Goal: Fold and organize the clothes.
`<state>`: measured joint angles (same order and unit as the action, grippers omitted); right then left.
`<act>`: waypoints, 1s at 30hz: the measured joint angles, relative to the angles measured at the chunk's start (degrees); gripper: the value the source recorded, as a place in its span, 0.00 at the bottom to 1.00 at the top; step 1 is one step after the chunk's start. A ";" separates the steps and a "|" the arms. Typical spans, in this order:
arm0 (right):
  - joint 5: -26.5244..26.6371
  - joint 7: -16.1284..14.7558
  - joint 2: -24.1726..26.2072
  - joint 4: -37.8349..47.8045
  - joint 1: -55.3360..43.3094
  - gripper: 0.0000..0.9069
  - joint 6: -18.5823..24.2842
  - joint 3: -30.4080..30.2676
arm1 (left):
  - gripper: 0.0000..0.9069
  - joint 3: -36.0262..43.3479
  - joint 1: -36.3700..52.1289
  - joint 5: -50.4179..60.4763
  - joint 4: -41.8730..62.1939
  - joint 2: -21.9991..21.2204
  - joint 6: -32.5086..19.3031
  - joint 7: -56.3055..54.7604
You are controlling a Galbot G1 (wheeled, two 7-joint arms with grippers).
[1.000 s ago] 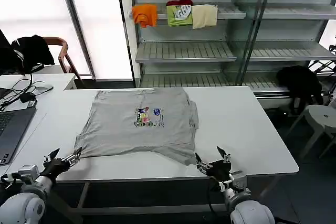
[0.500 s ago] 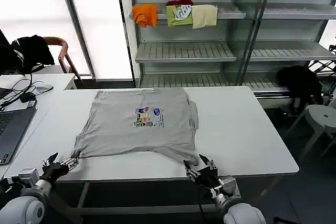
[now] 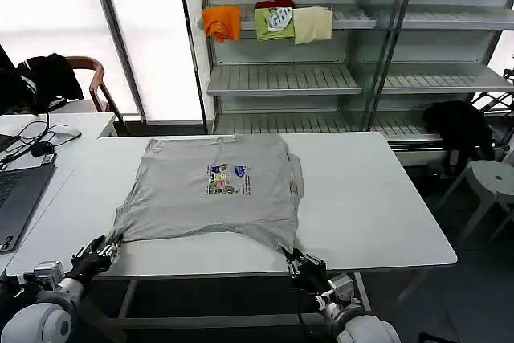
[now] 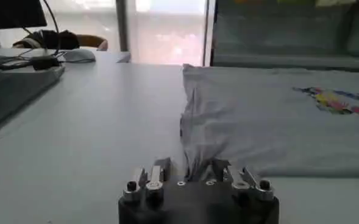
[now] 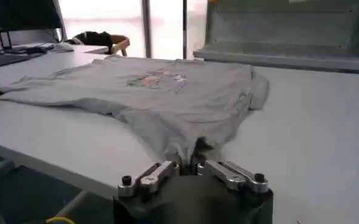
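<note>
T-shirt hem corners sit in my left gripper and right gripper, both seemingly clamped on cloth; I'd lift evenly off the desk.

- The head camera looked forward and down over the white table toward shelving.
- Each wrist camera sat low, skimming the tabletop closely behind its gripper.
- All three shared the grey T-shirt.
</note>
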<state>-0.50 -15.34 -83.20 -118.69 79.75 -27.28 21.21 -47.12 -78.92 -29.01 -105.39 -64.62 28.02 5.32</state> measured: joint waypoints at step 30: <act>7.00 6.30 -4.31 10.20 -18.76 0.00 -0.03 -0.54 | 0.00 1.00 11.65 -8.54 3.44 -0.36 -0.44 0.80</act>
<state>6.50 -9.04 -87.51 -108.49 60.99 -27.31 20.68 -46.13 -67.27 -37.55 -101.95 -64.98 27.58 6.11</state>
